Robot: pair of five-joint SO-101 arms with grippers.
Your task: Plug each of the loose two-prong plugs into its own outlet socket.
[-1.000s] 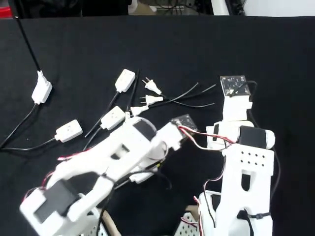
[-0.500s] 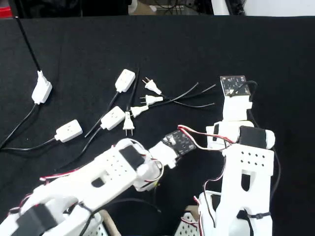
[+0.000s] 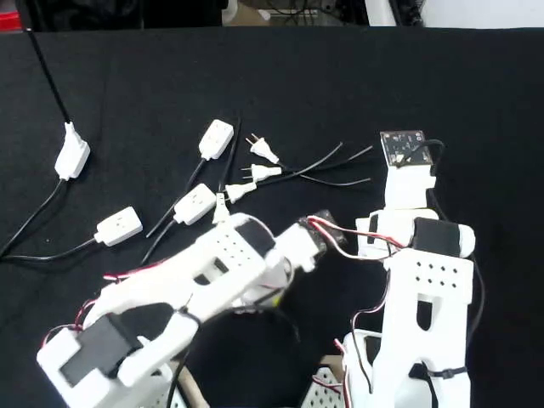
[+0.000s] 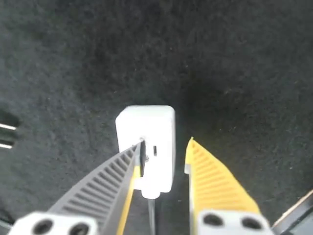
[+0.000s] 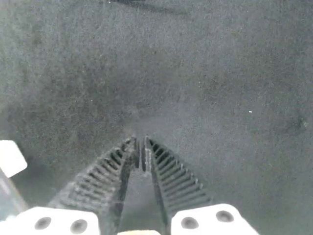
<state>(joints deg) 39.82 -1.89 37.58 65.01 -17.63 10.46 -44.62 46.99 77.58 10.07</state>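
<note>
Two-prong plugs [image 3: 259, 172] lie loose near the table's [image 3: 357, 76] middle, long axes roughly left-right, prongs toward the left edge, cords [image 3: 323, 161] trailing right. The left gripper [image 4: 166, 142] is spread over a white outlet socket [image 4: 146, 122]; the right gripper [image 5: 140, 147] is pressed together above the black table.

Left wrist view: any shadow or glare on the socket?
Left wrist view: outlet socket evenly lit, slot visible, no glare; a soft shadow darkens the black cloth beside it. High view: loose plugs stand out bright on the cloth, no glare.
</note>
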